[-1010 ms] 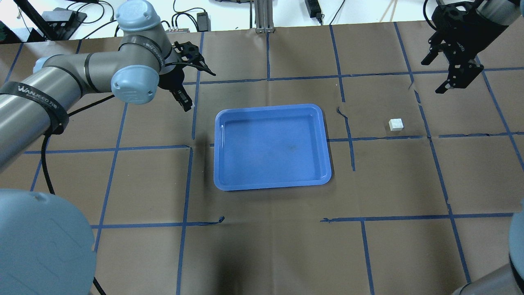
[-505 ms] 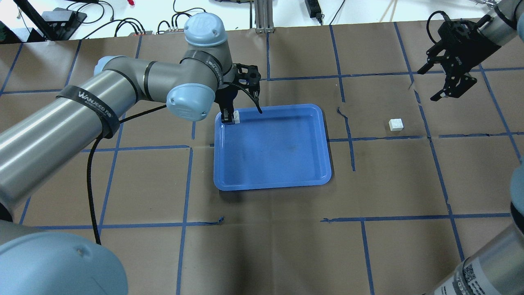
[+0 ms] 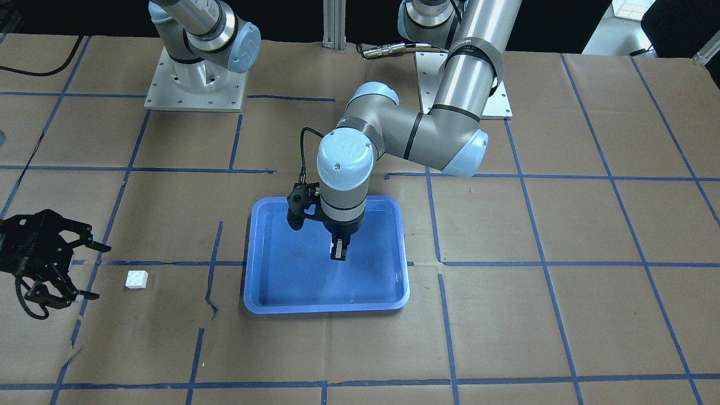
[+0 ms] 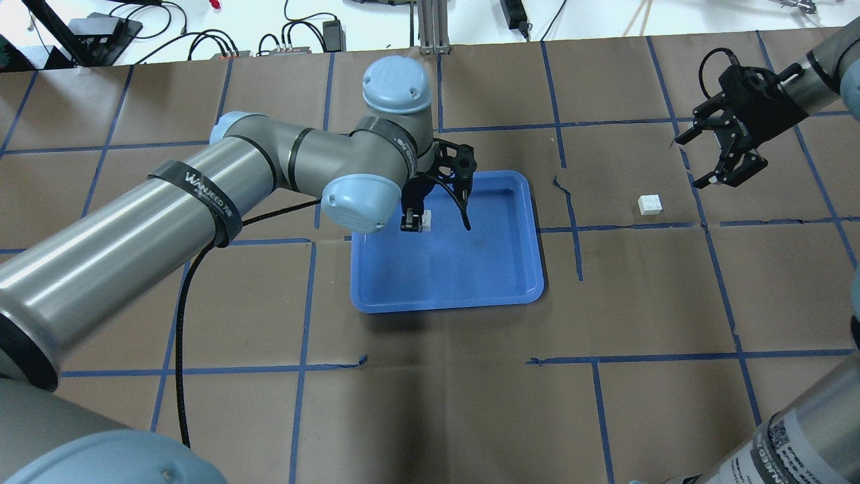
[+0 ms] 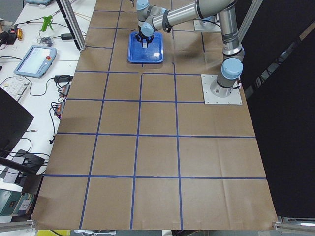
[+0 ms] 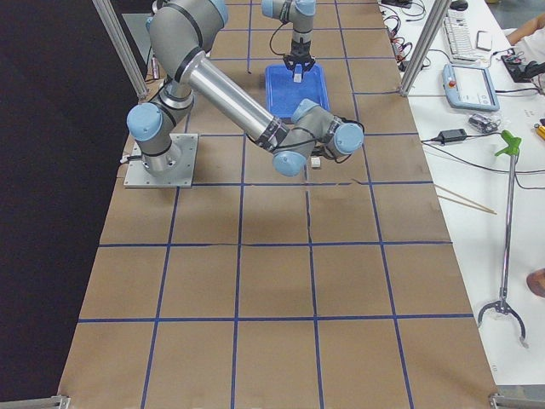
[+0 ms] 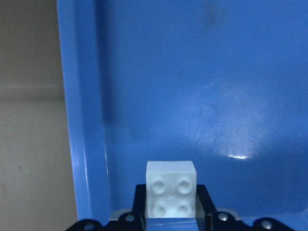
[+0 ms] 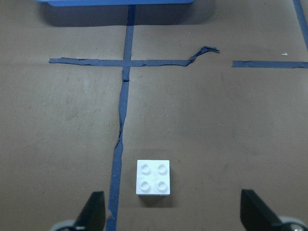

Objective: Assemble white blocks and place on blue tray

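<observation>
Overhead exterior: left end effector point(image 4: 415, 223) pinches small white studded brick point(image 4: 425, 218) above rectangular blue plastic tray point(image 4: 524, 282).
Right end effector point(image 4: 689, 163) spread near second brick point(image 4: 650, 204); early release leaves 2 unjoined.

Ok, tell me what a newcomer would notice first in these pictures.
The big blue tray mid-table draws the eye, with the left tool shut on a studded white block over the tray's floor. The second white block lies alone on the brown paper off to the robot's right, close to the open right tool.
</observation>
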